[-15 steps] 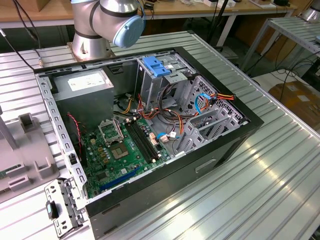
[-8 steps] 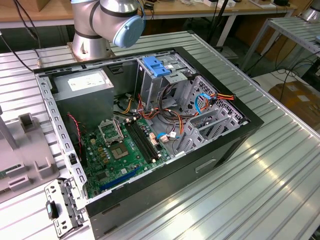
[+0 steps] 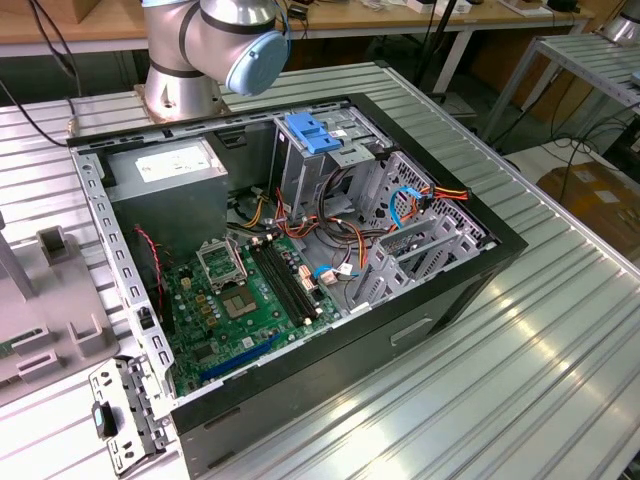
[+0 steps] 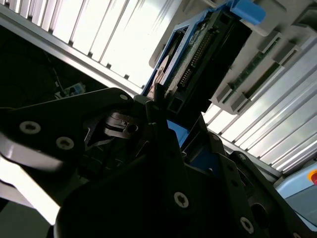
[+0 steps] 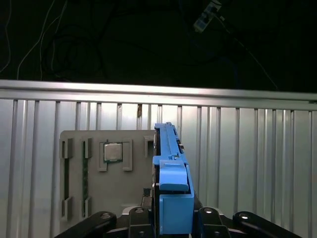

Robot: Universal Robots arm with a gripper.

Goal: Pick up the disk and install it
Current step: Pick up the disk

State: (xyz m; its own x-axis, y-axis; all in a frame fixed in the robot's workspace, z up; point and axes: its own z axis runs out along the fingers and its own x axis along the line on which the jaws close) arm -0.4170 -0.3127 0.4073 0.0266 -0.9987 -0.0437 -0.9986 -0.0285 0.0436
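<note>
Disk (image 5: pixel 171 173) stands edge-on, clenched in the gripper (image 5: pixel 173 220), hanging over one side of a grey tray (image 5: pixel 109 198) near the worktop's (image 5: pixel 257 163) edge. Open computer case (image 3: pixel 300 385) lies mid-worktop.

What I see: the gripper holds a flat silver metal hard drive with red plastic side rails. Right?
Not quite: the rails are blue, as the first wrist view shows. The gripper does hold the flat silver metal hard drive.
</note>
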